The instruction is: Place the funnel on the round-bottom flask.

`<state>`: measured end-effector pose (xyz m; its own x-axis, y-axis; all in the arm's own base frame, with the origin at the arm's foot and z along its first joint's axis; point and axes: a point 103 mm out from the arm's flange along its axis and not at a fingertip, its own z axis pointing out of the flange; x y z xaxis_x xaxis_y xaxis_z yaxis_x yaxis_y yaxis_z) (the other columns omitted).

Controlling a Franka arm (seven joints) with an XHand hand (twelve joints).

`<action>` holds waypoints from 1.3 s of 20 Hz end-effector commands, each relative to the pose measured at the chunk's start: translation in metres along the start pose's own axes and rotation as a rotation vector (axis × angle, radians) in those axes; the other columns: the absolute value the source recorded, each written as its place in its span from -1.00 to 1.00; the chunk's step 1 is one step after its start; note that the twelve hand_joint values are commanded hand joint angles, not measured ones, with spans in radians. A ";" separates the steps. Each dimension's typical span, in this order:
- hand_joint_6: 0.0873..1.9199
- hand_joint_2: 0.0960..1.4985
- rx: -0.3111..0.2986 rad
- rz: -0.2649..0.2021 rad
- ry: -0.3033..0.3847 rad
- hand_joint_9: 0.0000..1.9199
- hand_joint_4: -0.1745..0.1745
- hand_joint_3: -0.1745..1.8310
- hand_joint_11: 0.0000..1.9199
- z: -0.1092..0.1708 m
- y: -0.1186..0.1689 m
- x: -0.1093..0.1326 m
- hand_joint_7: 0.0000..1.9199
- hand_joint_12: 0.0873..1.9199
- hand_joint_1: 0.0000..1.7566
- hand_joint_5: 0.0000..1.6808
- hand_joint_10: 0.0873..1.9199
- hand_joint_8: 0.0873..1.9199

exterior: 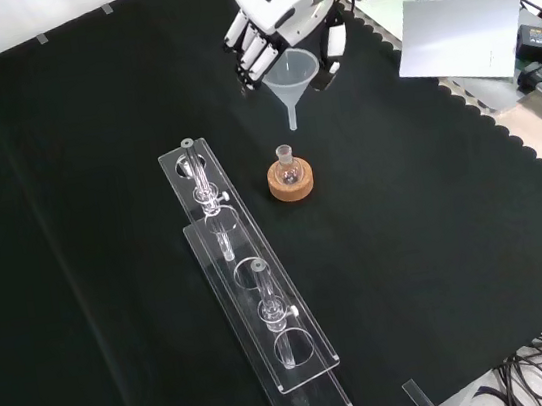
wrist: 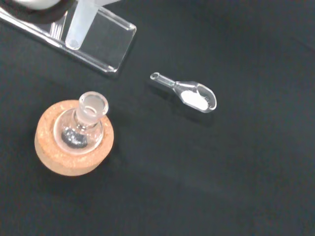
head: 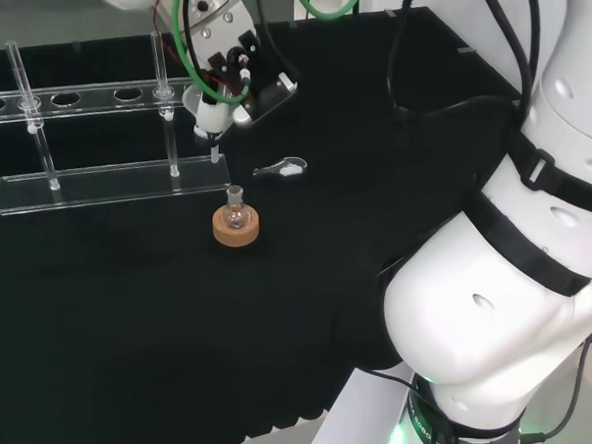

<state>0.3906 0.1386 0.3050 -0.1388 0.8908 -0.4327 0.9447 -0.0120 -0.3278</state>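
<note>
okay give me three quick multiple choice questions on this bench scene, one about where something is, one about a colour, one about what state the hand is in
1. Where is the funnel?
A. seated in the flask
B. held above the cloth, short of the flask
C. lying on the rack

2. What colour is the ring stand under the round-bottom flask?
A. red
B. blue
C. cork tan

3. What is the hand doing?
A. open and empty
B. curled round the funnel
C. pressing the flask

Answers: 1 B, the front view shows its stem hanging clear of the flask neck. 2 C, all views show a tan ring. 3 B, fingers sit either side of the funnel cone.
</note>
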 end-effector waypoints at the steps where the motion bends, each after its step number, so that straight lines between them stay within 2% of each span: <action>1: -0.62 -0.16 0.024 0.001 -0.014 -0.02 -0.31 -0.28 -0.39 0.015 0.005 0.006 -0.40 0.27 -0.18 -0.49 -0.52 -0.30; 18: -0.63 -0.16 0.080 0.022 -0.017 -0.04 -0.33 -0.27 -0.40 0.044 0.021 0.007 -0.44 0.27 -0.17 -0.51 -0.52 -0.29; 26: -0.63 -0.16 0.093 0.024 -0.020 -0.05 -0.33 -0.27 -0.40 0.049 0.025 0.006 -0.44 0.27 -0.16 -0.51 -0.51 -0.28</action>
<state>0.3960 0.1259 0.2648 -0.1233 0.8844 -0.4501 0.9231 -0.0642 -0.3791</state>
